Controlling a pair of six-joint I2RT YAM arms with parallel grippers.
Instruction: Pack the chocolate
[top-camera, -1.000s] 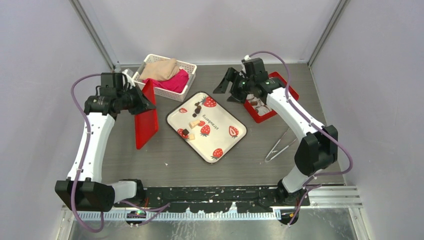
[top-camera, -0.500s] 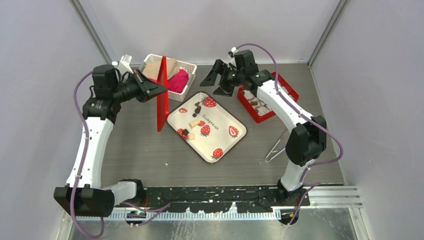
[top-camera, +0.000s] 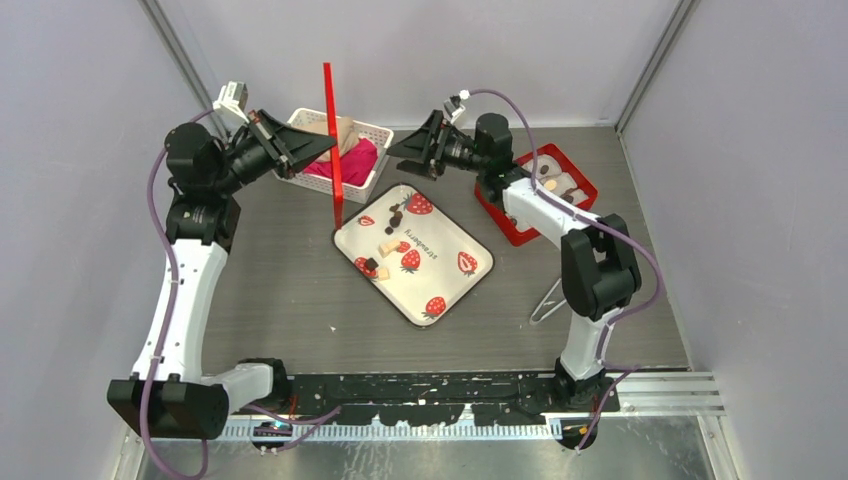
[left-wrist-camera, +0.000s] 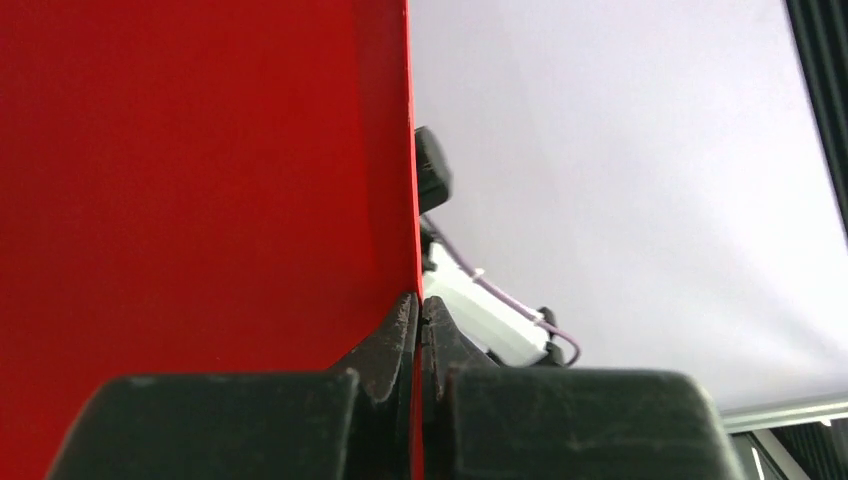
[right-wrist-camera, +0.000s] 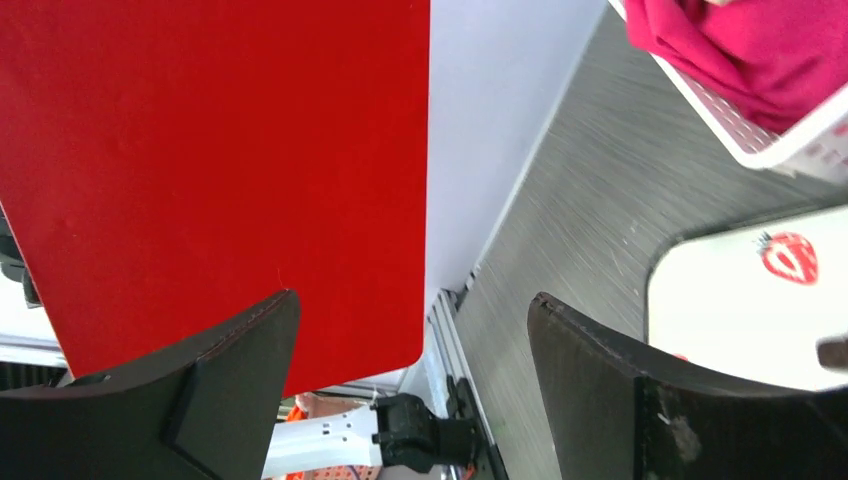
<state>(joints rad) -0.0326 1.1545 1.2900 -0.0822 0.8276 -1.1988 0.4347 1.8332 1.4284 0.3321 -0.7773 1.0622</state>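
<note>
Tiny dark chocolate lumps (top-camera: 393, 216) lie on the strawberry-print tray (top-camera: 455, 285), with more near its left edge (top-camera: 370, 265). The open red box (top-camera: 515, 228) at the back right holds several small pieces. My left gripper (top-camera: 326, 148) is shut on the edge of the flat red lid (top-camera: 329, 120) and holds it upright in the air over the basket. In the left wrist view the fingers (left-wrist-camera: 400, 325) pinch the lid (left-wrist-camera: 200, 180). My right gripper (top-camera: 398, 152) is open, pointing left at the lid. In the right wrist view its gripper (right-wrist-camera: 410, 320) is open and empty in front of the lid (right-wrist-camera: 220, 160).
A white basket (top-camera: 362, 185) of beige and pink cloth stands at the back, also in the right wrist view (right-wrist-camera: 790, 140). Metal tongs (top-camera: 553, 295) lie on the table right of the tray. Enclosure walls close in left, right and behind.
My left arm has lifted the red lid higher, turned it upright and raised it toward the middle. My right gripper has swung left from over the red box toward the lid.
</note>
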